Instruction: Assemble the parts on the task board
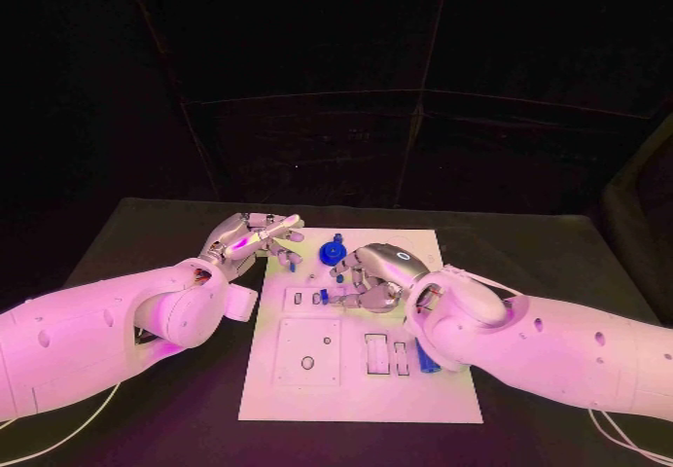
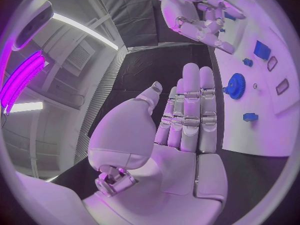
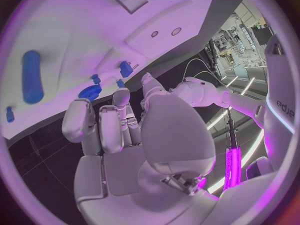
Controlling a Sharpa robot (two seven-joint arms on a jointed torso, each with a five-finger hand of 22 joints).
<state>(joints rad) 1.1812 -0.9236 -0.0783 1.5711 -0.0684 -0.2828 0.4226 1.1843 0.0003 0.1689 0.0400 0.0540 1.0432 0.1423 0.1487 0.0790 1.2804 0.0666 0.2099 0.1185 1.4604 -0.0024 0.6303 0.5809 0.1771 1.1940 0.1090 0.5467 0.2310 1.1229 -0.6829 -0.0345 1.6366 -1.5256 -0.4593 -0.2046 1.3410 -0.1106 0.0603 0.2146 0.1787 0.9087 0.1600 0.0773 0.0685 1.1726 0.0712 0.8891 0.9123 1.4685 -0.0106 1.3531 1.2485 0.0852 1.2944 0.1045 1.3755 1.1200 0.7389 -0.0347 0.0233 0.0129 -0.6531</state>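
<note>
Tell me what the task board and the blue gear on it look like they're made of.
Task board: probably rigid plastic or painted sheet, matte white, flat with cleanly cut recesses. Blue gear: likely moulded or printed plastic, uniformly blue, no metallic shine. Neither can be confirmed by look alone.

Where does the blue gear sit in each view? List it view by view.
Head view: the blue gear lies near the far end of the task board.
Left wrist view: on the board, beside the left hand fingertips.
Right wrist view: just beyond the right hand fingertips.
Shared landmark: the white task board.

A black table (image 1: 168,219) stands before dark draped walls (image 1: 336,107) under ceiling strip lights (image 2: 84,29).
</note>
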